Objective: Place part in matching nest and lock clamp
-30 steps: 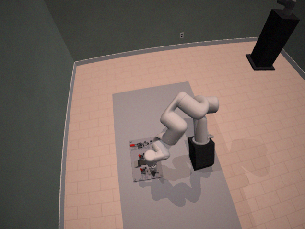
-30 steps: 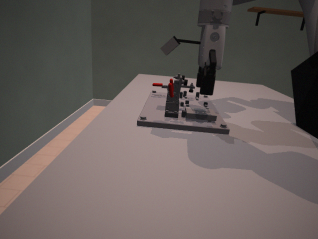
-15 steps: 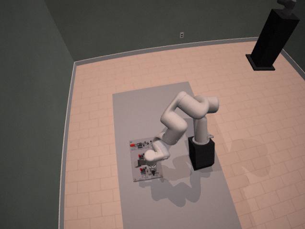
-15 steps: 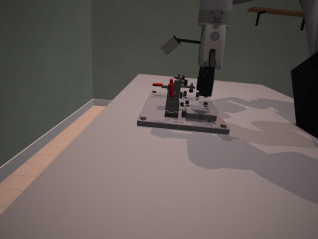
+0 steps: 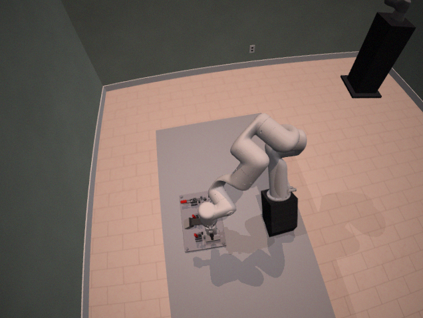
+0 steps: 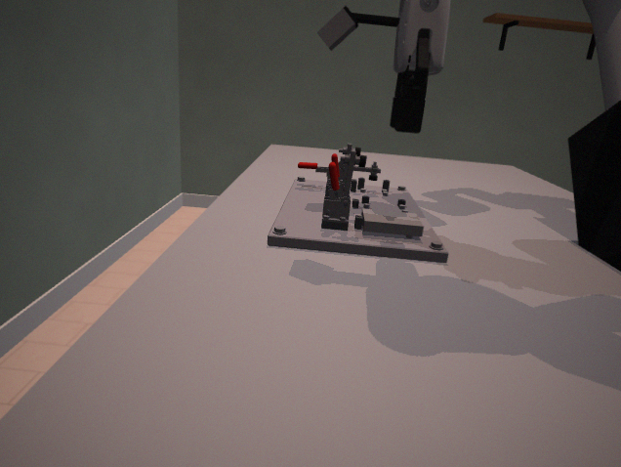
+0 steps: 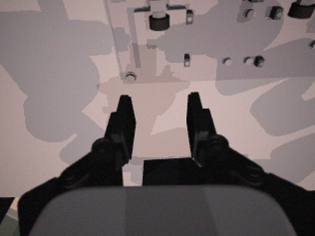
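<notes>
The arm is up high over the fixture plate, and the gripper hangs well above it, pointing straight down, touching nothing. In the wrist view the jaws are about half open, the two dark fingers standing parallel with only bare surface showing in the gap between them — they hold nothing.

Down on the plate, the part lies flat, a grey slab near the plate's front edge, just beside the nearest clamp's dark base. Whether it sits tight against its blocks cannot be told from here. That clamp's red handle stands upright, and no bar can be seen lying on the part. Right behind it a second red handle tip pokes up; farther back a third red handle lies level, pointing away to the left.

From the top view, the plate sits on the grey surface, with the wrist directly over its middle and the arm's black pedestal well apart to one side. A small grey camera block juts from the wrist on a thin rod.
</notes>
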{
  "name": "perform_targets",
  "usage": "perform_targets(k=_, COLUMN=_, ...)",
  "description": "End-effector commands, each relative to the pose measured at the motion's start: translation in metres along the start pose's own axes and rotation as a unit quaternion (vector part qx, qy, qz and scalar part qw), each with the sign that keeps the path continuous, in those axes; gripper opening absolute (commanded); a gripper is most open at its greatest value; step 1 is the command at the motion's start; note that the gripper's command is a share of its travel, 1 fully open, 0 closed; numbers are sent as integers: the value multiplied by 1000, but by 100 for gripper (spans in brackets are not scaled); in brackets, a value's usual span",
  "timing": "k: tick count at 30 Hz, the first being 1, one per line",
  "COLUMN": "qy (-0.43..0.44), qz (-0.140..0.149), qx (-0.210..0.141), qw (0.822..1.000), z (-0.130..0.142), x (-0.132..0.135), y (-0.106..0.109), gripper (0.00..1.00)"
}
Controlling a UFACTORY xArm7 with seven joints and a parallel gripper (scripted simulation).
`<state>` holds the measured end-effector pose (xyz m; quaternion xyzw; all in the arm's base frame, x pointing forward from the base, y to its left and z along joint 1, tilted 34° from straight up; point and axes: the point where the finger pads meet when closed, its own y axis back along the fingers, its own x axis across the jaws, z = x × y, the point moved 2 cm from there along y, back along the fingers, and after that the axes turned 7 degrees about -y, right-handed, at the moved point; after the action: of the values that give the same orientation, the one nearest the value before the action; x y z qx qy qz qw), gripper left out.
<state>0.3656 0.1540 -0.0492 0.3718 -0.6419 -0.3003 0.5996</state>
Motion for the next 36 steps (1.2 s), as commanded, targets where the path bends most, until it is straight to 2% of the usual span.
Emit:
perform_targets(k=1, qy=0, qz=0, qx=2, qw=1000, z=-1, x=0, y=33, gripper=47)
perform_targets(k=5, qy=0, qz=0, qx=2, qw=1000, z=-1, x=0, y=39, gripper=47)
perform_targets(k=16, qy=0, qz=0, qx=2, qw=1000, z=-8, x=0, y=39, gripper=47)
perform_targets(k=28, qy=0, qz=0, qx=2, qw=1000, z=-53, x=-5, y=40, gripper=47)
perform_targets(k=36, qy=0, qz=0, qx=2, qw=1000, z=-74, x=-8, y=40, gripper=47)
